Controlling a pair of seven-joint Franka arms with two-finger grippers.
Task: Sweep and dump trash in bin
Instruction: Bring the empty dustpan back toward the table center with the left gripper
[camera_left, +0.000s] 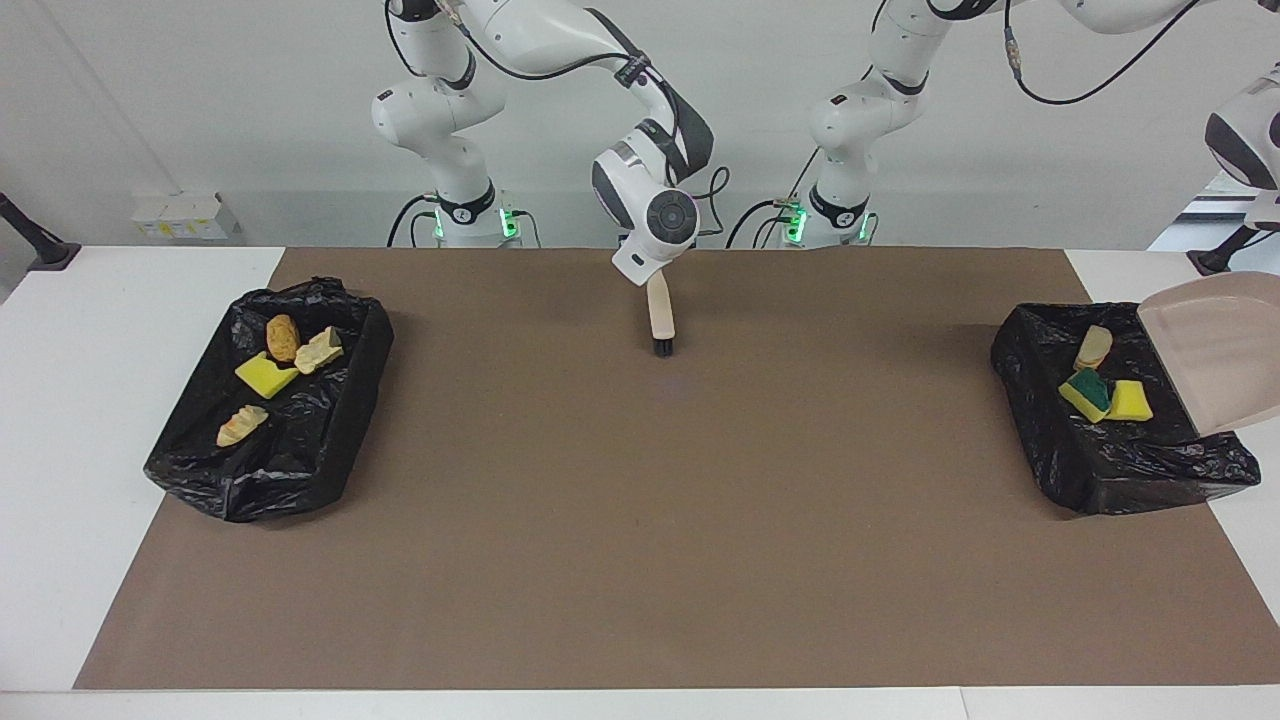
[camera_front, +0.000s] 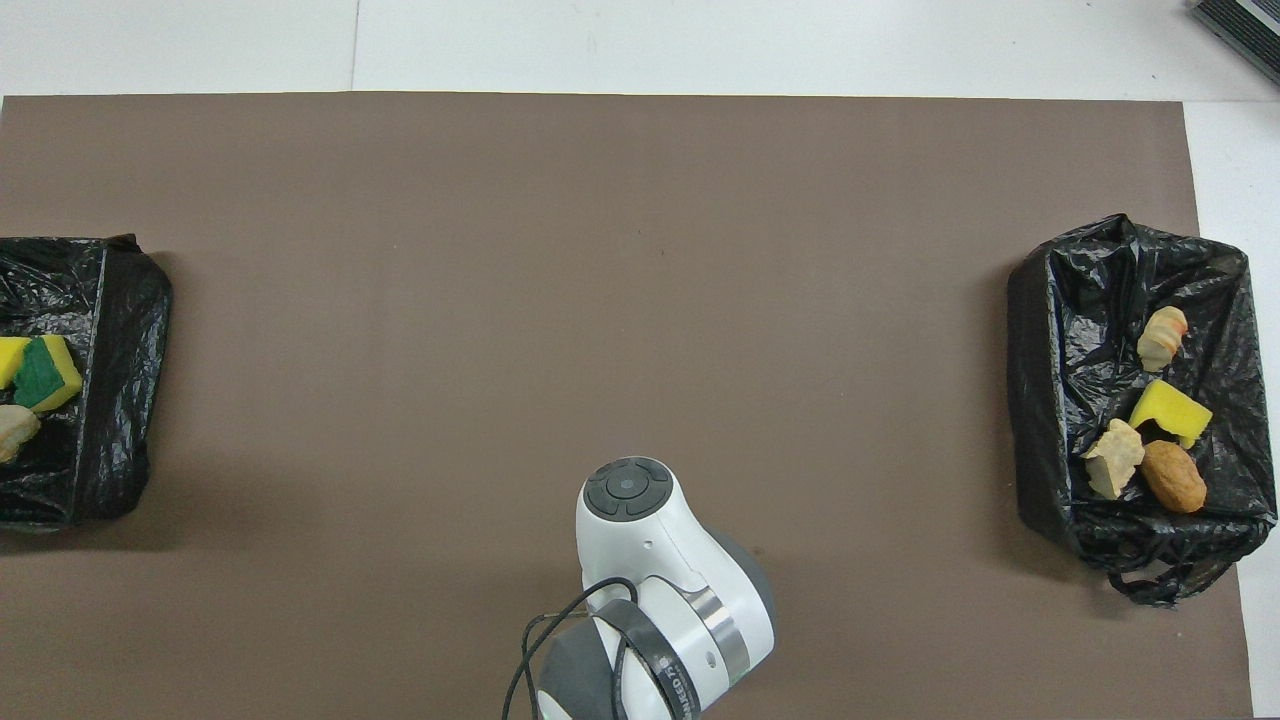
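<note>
The right jaws hold a wooden brush upright, bristles on the brown mat; they stand partly open. The left jaws are out of view; how far apart they stand cannot be told. The tilted dustpan hangs over a black-lined bin holding three scraps; four scraps lie in the other bin.

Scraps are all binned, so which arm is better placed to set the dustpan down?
Left. The beige plastic dustpan hangs tilted over the black-lined bin at its end; the right hand is over mid-table, at the wooden-handled brush.
</note>
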